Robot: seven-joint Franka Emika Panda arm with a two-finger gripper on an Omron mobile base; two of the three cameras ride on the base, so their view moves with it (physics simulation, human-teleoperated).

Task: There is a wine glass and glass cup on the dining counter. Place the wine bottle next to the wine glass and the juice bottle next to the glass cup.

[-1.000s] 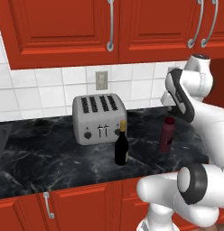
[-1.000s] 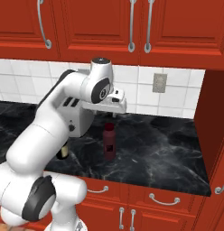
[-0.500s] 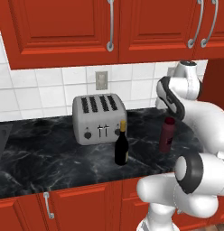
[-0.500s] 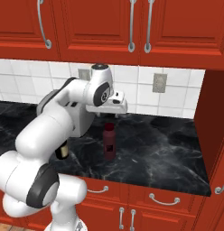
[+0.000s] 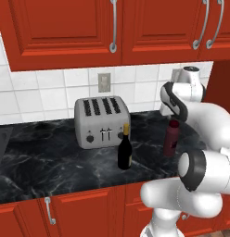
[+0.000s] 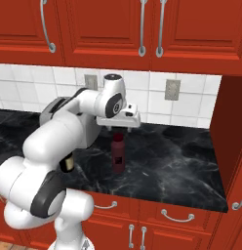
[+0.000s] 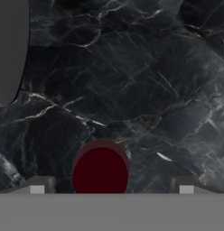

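Note:
The juice bottle (image 5: 171,138), maroon with a short neck, stands upright on the black marble wall counter (image 5: 52,162). My gripper (image 6: 118,131) hangs open just above its cap, pointing straight down. In the hand view the bottle's round red top (image 7: 101,171) sits between my two fingertips (image 7: 39,186), nearer the left one, with a gap on each side. The wine bottle (image 5: 124,150), slim and black with a gold top, stands to the left of the juice bottle, in front of the toaster. The wine glass, the glass cup and the dining counter are out of view.
A silver toaster (image 5: 100,121) stands against the tiled wall behind the wine bottle; its grey side (image 7: 10,49) shows in the hand view. Red upper cabinets (image 5: 112,32) hang over the counter. A red side panel (image 6: 232,146) closes the counter's right end.
The hand has come down a little over the juice bottle while the elbow swung out. Both bottles stand where they were.

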